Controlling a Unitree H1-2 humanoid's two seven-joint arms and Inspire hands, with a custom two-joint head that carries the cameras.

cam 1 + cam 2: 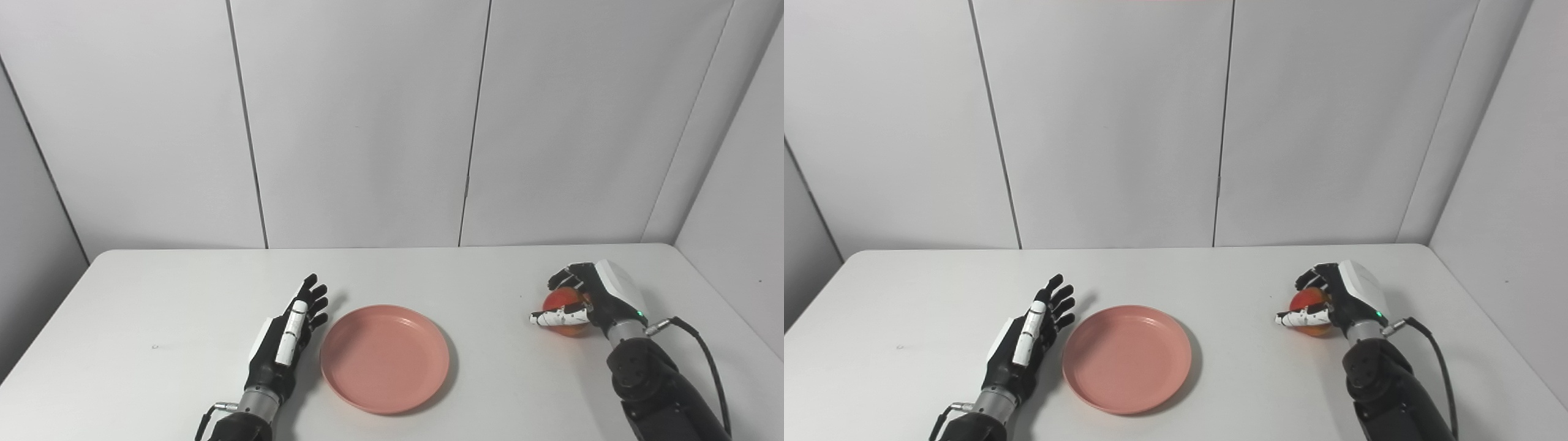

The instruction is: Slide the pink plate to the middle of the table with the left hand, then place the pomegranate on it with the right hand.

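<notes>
Left eye view is showing the pink plate [384,358] lying flat near the middle of the white tabletop [153,306], a little toward the near edge, with nothing resting on it. At about 2 o'clock from the plate and well apart from it, the pomegranate [565,306] is sitting on the tabletop toward the right side, an orange-red ball with a paler patch on top. The right hand [588,300] is wrapping around the fruit: its dark fingers are curling over the far side, and the white-tipped thumb [554,318] is lying across the near side, so the hand is closing on the pomegranate. Whether the fruit is lifting off the surface cannot be told. The right arm is coming in from 5 o'clock, a black cable looping beside the wrist.

At 9 o'clock from the plate, the left hand [1029,337] is resting just beside the rim, fingers [1059,303] stretched out and spread, pointing toward 1 o'clock and holding nothing. Whether it is touching the rim cannot be told. Pale wall panels [367,122] are standing behind the tabletop.
</notes>
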